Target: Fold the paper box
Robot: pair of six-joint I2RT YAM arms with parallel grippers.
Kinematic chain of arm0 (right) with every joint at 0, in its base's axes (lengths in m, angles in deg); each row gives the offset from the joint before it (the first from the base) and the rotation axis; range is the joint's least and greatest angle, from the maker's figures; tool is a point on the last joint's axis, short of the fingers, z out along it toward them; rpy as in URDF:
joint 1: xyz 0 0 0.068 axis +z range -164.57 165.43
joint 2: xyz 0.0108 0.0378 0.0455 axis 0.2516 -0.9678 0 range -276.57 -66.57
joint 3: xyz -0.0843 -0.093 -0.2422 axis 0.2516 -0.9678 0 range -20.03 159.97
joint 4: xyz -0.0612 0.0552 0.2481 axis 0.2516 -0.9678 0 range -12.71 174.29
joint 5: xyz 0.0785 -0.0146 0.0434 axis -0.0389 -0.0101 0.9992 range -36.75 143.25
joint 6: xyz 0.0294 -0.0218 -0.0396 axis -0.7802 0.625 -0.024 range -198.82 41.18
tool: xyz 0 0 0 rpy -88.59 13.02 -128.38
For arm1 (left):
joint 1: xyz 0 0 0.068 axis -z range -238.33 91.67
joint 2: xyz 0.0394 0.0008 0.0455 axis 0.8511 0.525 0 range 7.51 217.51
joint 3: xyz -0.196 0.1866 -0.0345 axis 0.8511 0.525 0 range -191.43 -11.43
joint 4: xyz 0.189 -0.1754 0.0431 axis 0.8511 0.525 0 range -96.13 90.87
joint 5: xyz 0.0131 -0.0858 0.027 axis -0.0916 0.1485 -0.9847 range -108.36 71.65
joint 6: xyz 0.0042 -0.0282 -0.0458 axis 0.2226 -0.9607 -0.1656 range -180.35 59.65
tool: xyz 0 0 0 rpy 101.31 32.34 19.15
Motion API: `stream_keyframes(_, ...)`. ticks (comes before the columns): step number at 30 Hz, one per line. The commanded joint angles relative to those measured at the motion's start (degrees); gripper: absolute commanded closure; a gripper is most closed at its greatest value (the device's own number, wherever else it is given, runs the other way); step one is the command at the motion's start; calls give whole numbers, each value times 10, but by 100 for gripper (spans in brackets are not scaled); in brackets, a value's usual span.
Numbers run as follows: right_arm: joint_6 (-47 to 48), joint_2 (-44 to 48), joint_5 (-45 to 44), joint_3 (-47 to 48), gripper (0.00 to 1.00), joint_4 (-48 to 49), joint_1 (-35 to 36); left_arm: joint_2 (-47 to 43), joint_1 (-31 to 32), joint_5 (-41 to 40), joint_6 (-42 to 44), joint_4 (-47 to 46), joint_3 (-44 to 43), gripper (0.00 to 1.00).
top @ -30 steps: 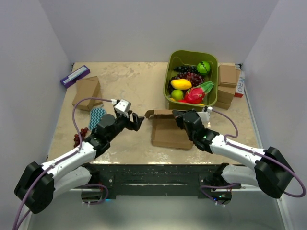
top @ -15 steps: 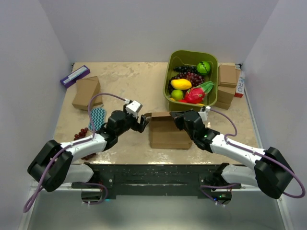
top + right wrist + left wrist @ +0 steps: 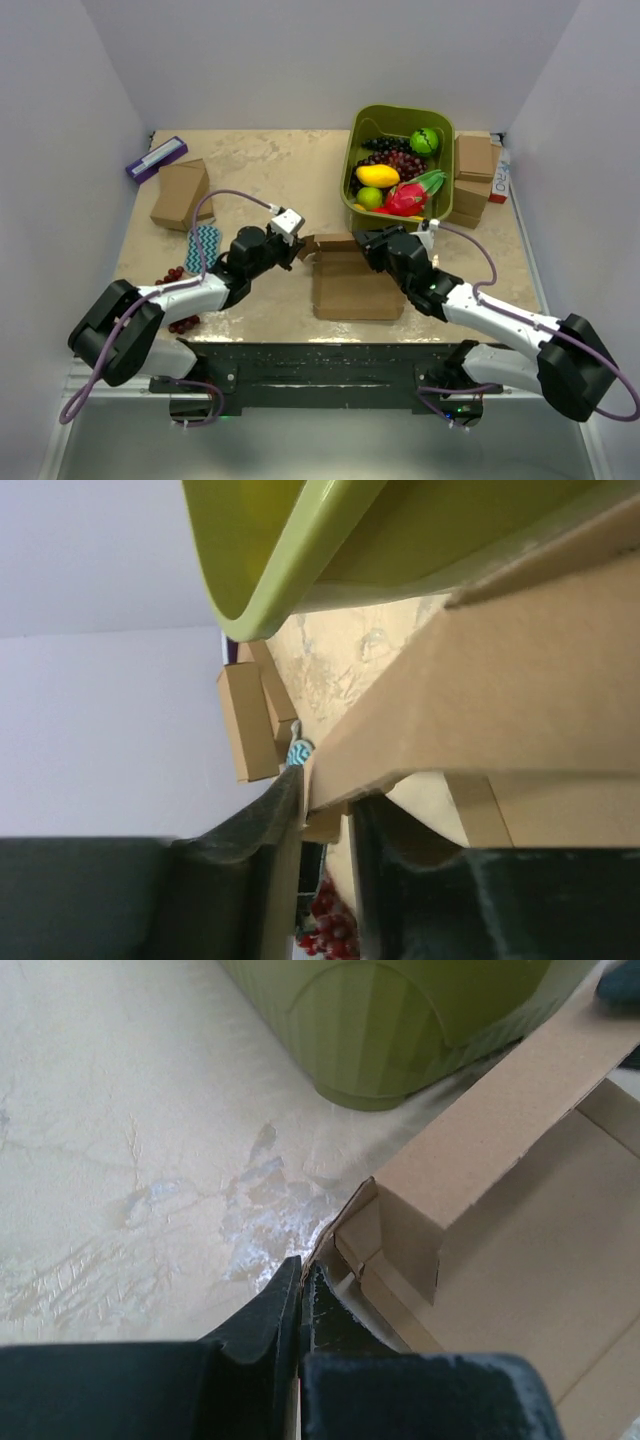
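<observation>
Cardboard looks light, stiff, easily creased: paper box (image 3: 350, 290) lies just near-side of the green bin (image 3: 351, 170). Left claw (image 3: 301, 1272) is pinched tight on a corner flap, right claw (image 3: 328, 798) slightly parted astride the bin-side wall. Best gripped by its edges.

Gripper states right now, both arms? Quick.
Left gripper: closed, pinching a corner flap of the paper box.
Right gripper: open, jaws apart around the box's wall.
</observation>
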Motion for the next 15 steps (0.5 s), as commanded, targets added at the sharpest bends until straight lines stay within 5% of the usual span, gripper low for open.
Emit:
stream_keyframes(1, 104, 43, 25, -7, 49, -12, 0, -38, 2, -15, -7, 95, -51, 100)
stream_keyframes(7, 222, 99, 121, -34, 25, 4, 1, -54, 1, -5, -14, 266, -120, 100)
stream_keyframes(15, 485, 159, 223, 42, 16, -50, 1, -17, -18, 28, 102, 456, -234, 100)
